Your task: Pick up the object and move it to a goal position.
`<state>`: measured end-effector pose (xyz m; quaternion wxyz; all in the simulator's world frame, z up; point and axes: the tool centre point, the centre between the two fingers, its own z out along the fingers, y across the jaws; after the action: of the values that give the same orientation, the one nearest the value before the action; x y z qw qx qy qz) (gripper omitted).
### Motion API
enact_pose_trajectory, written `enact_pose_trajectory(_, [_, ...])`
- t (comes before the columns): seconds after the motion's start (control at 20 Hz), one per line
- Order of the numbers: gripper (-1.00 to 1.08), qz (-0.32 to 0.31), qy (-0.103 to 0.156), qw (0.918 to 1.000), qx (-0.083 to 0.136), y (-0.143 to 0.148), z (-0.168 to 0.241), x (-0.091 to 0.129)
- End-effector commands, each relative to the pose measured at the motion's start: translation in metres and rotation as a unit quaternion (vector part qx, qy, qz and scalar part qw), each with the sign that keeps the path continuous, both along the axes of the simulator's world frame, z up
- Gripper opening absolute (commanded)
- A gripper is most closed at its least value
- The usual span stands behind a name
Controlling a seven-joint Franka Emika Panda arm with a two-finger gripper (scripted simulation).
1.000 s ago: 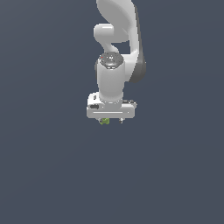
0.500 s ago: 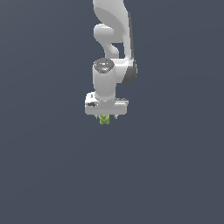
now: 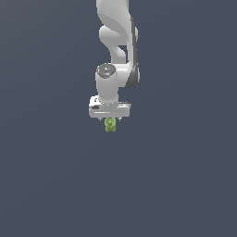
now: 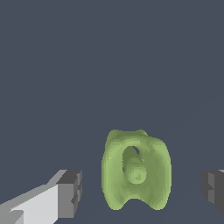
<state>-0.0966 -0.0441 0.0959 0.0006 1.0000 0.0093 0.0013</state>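
Gripper (image 3: 109, 118) positioned just above centre of the exterior view, pointing straight down over the lime-green lumpy object (image 3: 110, 125), presumably to place one finger on each side of it. Jaws spread wide in the wrist view: grey fingertips (image 4: 70, 194) stand clear of the object (image 4: 136, 174) on both sides, gaps visible, nothing held. Object located directly below the white gripper bar (image 3: 109, 109), centred between the fingers for closing.
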Motion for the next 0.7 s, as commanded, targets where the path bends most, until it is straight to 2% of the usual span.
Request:
enact_pose_trajectory(0.0, [1.00,0.001,0.001,1.0000,0.000,-0.002,-0.003,-0.007])
enact_pose_trajectory(0.4, [1.00,0.000,0.001,1.0000,0.000,-0.002,-0.007,-0.009])
enact_pose_trajectory(0.65, [1.00,0.000,0.001,1.0000,0.000,-0.003,-0.024,-0.010])
